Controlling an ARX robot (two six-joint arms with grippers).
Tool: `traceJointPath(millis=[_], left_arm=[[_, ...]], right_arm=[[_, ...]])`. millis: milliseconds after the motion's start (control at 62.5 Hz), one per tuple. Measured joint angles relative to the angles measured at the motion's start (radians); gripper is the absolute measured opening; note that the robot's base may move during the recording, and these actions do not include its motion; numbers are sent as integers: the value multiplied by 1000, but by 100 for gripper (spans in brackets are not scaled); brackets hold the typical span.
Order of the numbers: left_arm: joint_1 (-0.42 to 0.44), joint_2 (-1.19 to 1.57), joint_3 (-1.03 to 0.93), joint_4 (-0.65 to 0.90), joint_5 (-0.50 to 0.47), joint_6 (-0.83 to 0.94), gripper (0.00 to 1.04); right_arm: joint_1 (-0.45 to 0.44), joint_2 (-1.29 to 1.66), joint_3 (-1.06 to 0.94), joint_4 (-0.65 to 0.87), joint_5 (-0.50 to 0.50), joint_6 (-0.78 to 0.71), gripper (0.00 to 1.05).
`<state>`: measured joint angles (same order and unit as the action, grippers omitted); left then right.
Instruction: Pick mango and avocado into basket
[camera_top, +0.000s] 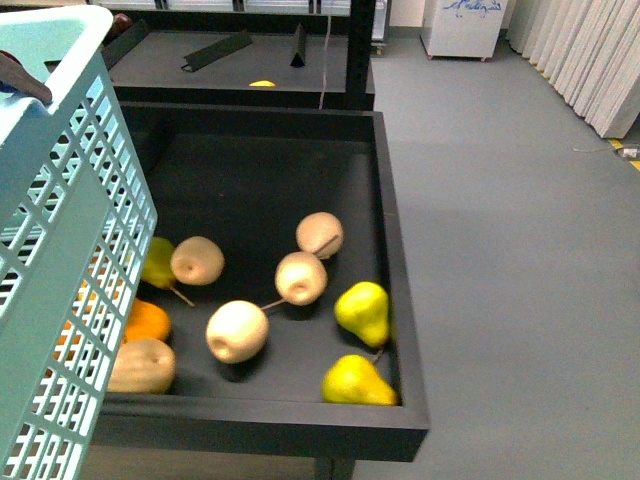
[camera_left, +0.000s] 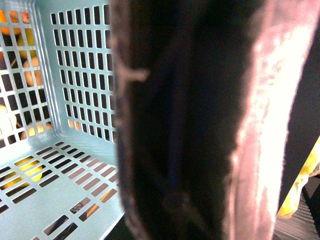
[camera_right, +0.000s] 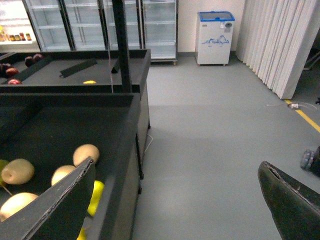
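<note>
Front view puts the basket (camera_top: 60, 250) at my left and a likely mango (camera_top: 262, 83) on the far table (camera_top: 160, 65), avocado unseen, so the first pick is pending: my right end effector (camera_right: 175, 165), gaping and empty, must reach there; whether my left end effector is apart or together I cannot tell.

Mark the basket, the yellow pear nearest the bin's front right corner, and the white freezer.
basket (camera_top: 60, 235): front view, on its side wall.
yellow pear (camera_top: 357, 382): front view, middle of its body.
white freezer (camera_right: 214, 42): right wrist view, on its front face.
</note>
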<state>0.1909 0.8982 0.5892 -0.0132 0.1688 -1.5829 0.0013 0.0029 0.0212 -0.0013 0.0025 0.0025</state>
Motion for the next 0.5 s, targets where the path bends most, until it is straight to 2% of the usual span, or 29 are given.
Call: traceJointPath(millis=[496], left_arm=[[0,1,0,0,0,0,14]], right_arm=[[0,0,0,0,-3,0,96]])
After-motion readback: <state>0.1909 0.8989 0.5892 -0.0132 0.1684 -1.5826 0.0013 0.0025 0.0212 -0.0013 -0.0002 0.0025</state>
